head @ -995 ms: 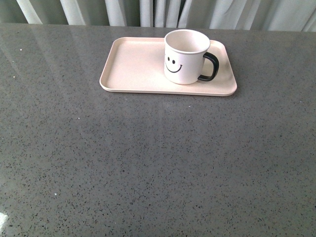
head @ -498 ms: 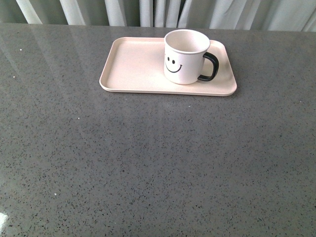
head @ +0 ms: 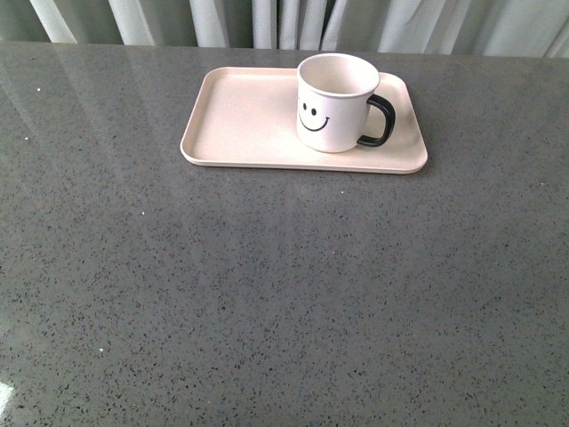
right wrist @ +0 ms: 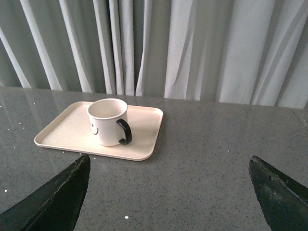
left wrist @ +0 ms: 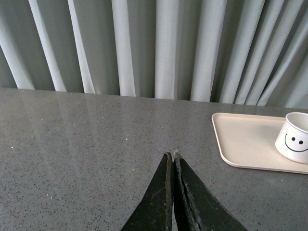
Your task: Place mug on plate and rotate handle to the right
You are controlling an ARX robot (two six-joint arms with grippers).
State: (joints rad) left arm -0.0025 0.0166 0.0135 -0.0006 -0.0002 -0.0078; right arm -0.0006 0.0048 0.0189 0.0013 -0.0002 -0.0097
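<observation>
Nearest the left wrist camera, the left pincer point(left wrist: 172, 155) is holding its two dark fingers pressed together at the tips, and it is gripping nothing. It is hovering above the grey speckled tabletop point(head: 284, 294), well apart from the plate point(left wrist: 245, 139). In the right wrist view, the right pincer point(right wrist: 167, 161) is standing wide open, with one finger at each side of the frame and nothing between them. It is also sitting well short of the plate.

Farther out, toward the back edge of the tabletop, the pale pink plate point(head: 240, 116) is lying flat with its long side across the front view. The mug point(head: 331, 111) is standing upright on the right half of the plate, inside the rim. Its smiley face is looking toward the robot. The black handle point(head: 380, 120) is pointing to the robot's right. Beyond the tabletop, a pale pleated curtain point(head: 267, 18) is hanging.
</observation>
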